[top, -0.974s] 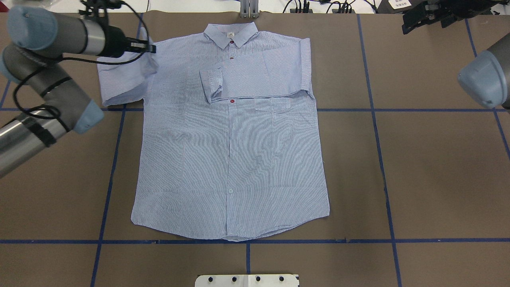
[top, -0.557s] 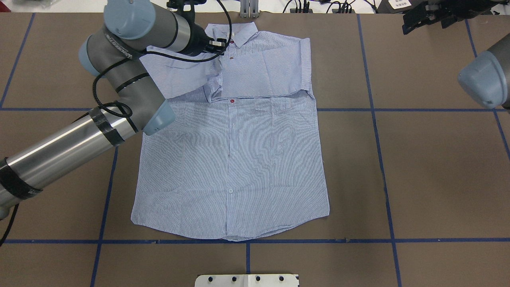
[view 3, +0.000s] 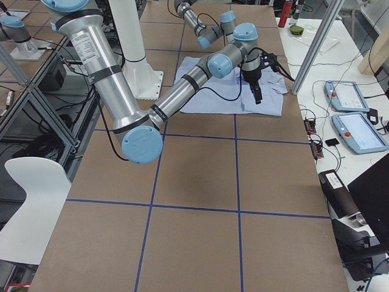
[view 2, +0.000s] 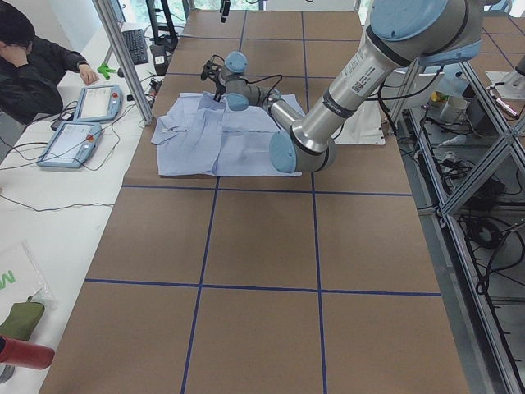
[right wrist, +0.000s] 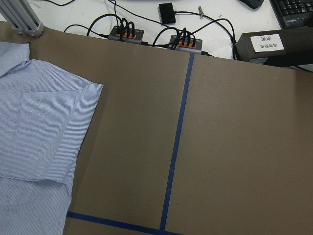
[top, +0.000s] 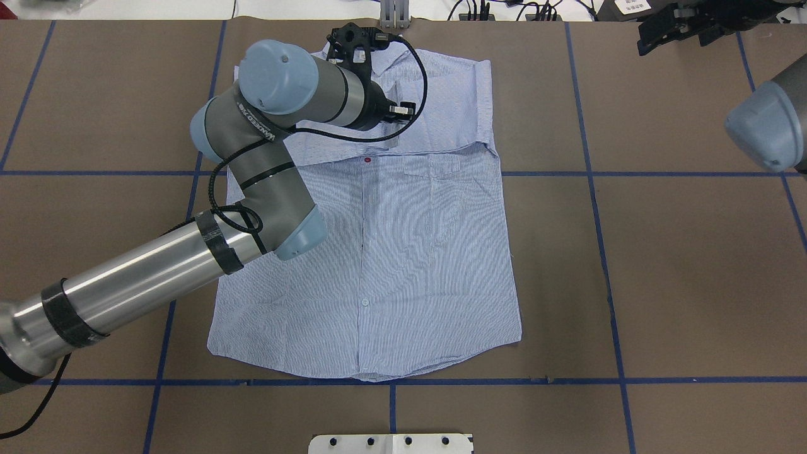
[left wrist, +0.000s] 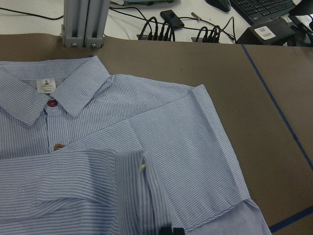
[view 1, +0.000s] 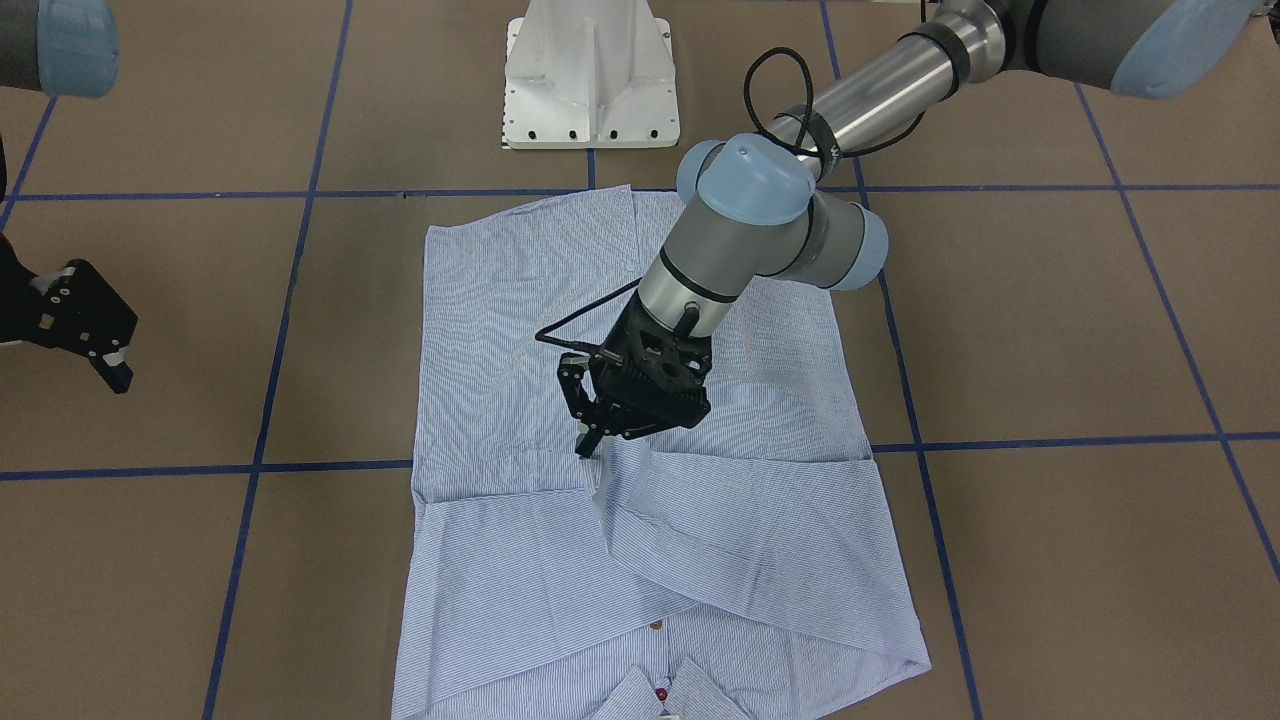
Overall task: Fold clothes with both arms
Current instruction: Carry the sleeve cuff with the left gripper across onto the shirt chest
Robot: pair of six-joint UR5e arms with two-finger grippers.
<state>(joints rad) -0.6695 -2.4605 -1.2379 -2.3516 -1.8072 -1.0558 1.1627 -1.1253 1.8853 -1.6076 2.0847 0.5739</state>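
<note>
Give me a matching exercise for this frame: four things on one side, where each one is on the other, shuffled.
1 left gripper
2 right gripper
3 neck label
4 pedestal base

a beyond the shirt's hem
b inside the collar
c pinching a sleeve cuff over the shirt front
d off to the side, clear of the shirt

Pairs: 1-c, 2-d, 3-b, 4-a

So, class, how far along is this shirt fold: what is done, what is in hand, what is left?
Done: the right-side sleeve lies folded across the chest. In hand: the left gripper seems to pinch the left-side sleeve at its cuff, laid over mid-chest. Left: the shirt lies full length, hem unfolded; the right gripper hangs off the cloth.
</note>
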